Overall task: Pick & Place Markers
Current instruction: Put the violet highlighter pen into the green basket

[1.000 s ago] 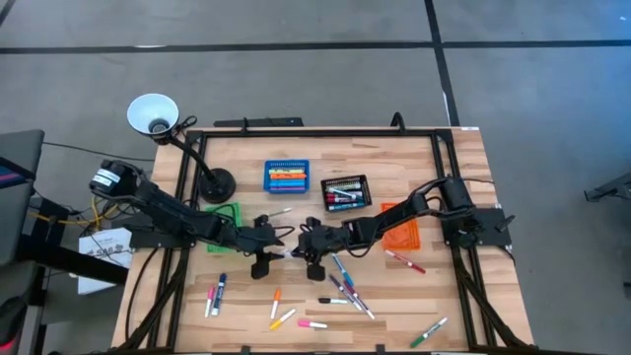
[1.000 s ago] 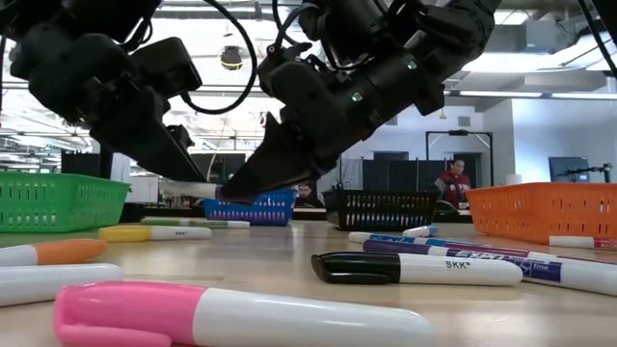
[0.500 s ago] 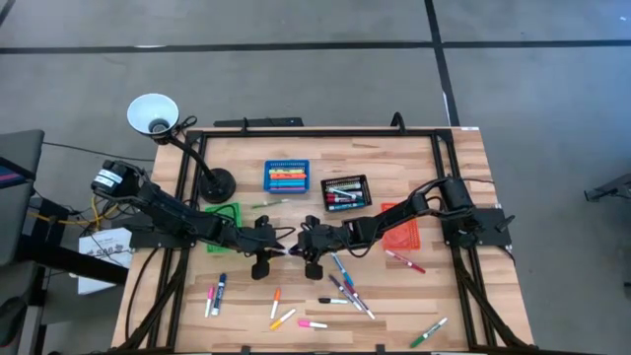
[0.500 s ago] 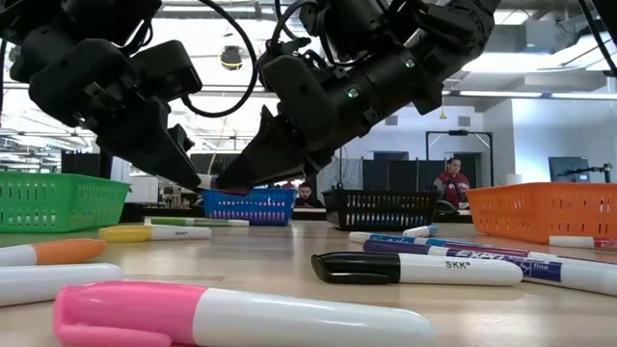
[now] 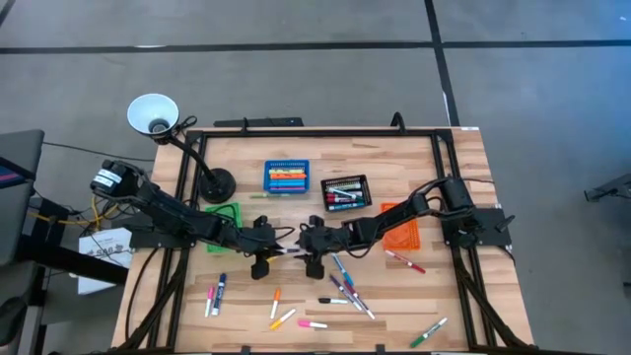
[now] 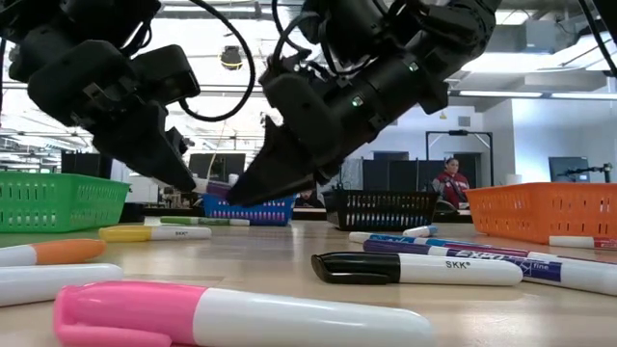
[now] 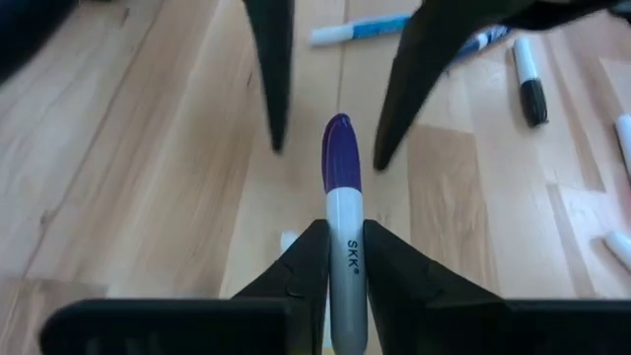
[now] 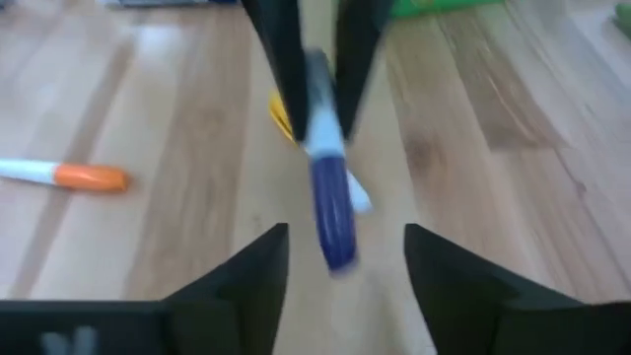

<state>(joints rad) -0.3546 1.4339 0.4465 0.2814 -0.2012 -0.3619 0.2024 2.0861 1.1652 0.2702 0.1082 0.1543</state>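
A marker with a white barrel and a purple cap (image 7: 338, 187) hangs above the middle of the table, between my two grippers. My left gripper (image 7: 345, 232), reaching in from the table's left (image 5: 274, 251), is shut on it. My right gripper (image 8: 345, 232) faces it from the right (image 5: 299, 250) and is open. Its fingers stand on either side of the purple cap (image 8: 333, 212) without touching it. Other markers (image 5: 345, 286) lie loose on the near half of the table. My left gripper pinches the marker's white barrel (image 7: 345, 258) between its two fingers. The fingers slant down from the table's left and lie along the marker. The purple cap end (image 7: 337, 148) sticks out past the fingertips toward my right gripper. The marker is clear of the table.
Green (image 5: 225, 215), blue (image 5: 286, 177), black (image 5: 345, 192) and orange (image 5: 402, 227) bins stand across the table's far half. A desk lamp (image 5: 153, 113) stands at the far left. A pink marker (image 6: 222, 313) and a black one (image 6: 415, 268) lie near the front edge. A person (image 6: 453, 183) sits in the room behind.
My left gripper has shut on the marker's white barrel. My right gripper, which held the marker's cap end, has opened and let go. Neither arm has shifted, and the marker stays in the air between them.
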